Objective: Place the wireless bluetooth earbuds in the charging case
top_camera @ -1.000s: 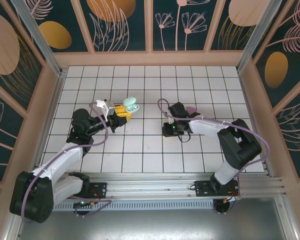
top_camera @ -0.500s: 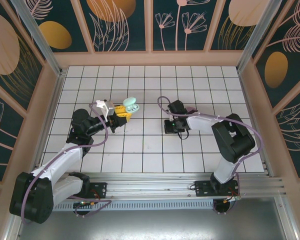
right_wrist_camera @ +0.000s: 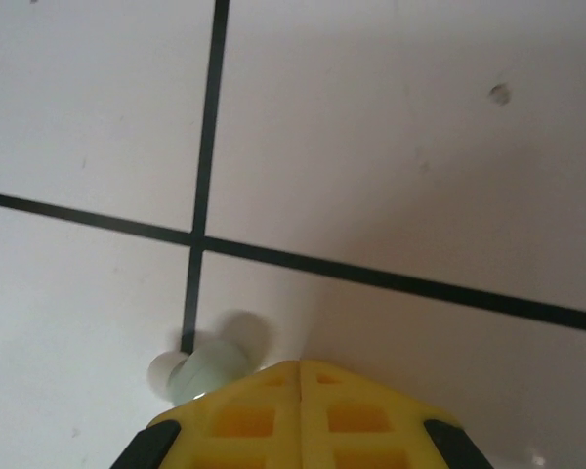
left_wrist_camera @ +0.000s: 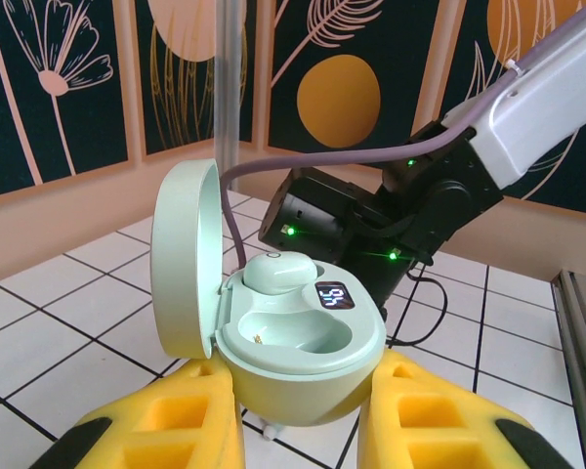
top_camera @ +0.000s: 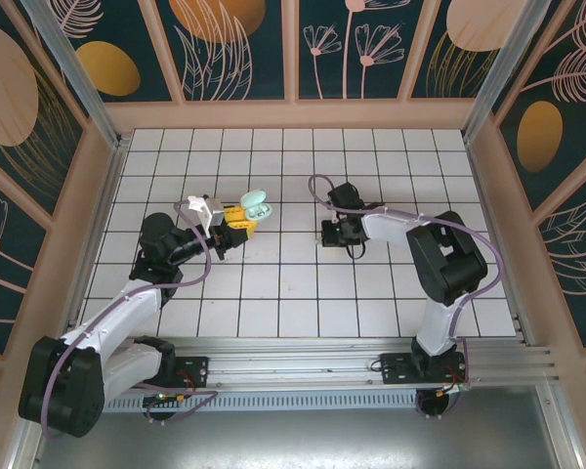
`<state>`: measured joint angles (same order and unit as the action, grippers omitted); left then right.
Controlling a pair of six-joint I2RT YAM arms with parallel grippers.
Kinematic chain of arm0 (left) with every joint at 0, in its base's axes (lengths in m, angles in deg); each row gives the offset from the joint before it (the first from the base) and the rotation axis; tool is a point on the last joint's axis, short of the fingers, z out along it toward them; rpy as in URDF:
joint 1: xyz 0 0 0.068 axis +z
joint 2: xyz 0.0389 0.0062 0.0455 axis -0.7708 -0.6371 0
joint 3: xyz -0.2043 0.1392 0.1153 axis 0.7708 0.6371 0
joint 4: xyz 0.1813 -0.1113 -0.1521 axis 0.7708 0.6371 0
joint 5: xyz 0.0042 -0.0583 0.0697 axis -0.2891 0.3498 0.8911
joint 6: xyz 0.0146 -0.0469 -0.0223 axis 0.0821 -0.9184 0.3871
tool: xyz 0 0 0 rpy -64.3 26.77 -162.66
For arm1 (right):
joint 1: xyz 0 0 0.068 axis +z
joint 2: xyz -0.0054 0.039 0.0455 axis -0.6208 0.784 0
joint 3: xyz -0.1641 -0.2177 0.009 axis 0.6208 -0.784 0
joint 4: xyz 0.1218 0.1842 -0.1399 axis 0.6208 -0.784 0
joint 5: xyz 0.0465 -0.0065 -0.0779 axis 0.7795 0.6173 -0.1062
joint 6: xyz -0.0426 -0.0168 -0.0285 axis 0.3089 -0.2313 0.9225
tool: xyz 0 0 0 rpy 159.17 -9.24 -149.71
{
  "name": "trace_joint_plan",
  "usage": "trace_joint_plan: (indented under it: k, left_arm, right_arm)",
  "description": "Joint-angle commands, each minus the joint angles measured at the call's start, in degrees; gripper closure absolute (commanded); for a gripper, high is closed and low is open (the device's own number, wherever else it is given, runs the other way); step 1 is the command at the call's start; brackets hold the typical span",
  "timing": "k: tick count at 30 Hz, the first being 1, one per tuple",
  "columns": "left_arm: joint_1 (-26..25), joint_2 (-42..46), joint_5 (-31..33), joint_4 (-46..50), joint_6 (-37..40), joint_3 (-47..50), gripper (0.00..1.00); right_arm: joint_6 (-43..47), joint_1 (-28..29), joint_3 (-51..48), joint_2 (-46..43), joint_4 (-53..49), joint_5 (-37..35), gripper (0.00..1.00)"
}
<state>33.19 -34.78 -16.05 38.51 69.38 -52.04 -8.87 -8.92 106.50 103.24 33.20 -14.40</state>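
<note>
Framing white tiled floor (top_camera: 293, 293) and charging case (top_camera: 255, 202), floral panels (top_camera: 225, 49).

Mint earbud (right_wrist_camera: 210, 366) — blurred, half behind fingers (right_wrist_camera: 242, 422)

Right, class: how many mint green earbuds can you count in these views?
2. One earbud sits in the open mint case that the left gripper holds; the other earbud lies on the tiles by the right gripper's tip. More may be hidden.
</note>
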Motion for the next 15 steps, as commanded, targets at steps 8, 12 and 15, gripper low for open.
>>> trace_joint_plan:
  k: [8, 12, 15]
  left_arm:
    - [0.26, 1.07, 0.04, -0.15, 1.07, 0.24, 1.00]
    - [0.26, 1.18, 0.22, -0.28, 1.08, 0.31, 1.00]
    - [0.27, 0.90, 0.16, -0.63, 0.99, 0.42, 1.00]
  right_arm:
    - [-1.68, -2.47, 1.04, -0.29, 1.40, 4.52, 0.94]
    - [-9.34, -2.69, -3.93, -5.37, 3.85, 4.51, 0.87]
    - [-17.29, -2.35, -9.01, -10.47, 7.90, 5.45, 0.78]
